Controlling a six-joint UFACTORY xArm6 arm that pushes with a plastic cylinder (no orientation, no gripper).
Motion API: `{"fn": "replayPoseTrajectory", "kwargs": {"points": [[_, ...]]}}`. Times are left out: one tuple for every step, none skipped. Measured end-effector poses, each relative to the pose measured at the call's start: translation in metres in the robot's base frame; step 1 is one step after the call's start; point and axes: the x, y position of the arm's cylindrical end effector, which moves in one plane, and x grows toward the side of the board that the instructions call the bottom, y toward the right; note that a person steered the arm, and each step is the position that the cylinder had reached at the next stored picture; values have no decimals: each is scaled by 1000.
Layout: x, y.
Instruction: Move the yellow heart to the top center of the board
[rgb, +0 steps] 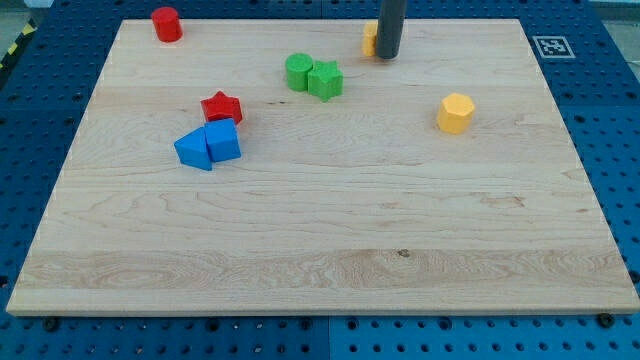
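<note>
Yellow heart (370, 38), small, rigid and probably light enough to slide, sits at far center of tabletop (320, 240), mostly hidden behind my tip (388, 56), which has no fingers and touches its right side.

**Rod down at the top edge of the surface**

My rod comes in from the view's top and stands nearly upright, dark and straight, with only its lower length showing; the arm above it is out of frame. My tip (388, 56) rests on the wooden surface (330, 230) near its top edge, a little to the view's right of that edge's middle.
</note>
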Motion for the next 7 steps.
{"fn": "replayPoseTrajectory", "kwargs": {"points": [[0,38],[-12,48],[-30,40],[-37,22],[-32,13],[-30,-6],[-30,-34]]}}
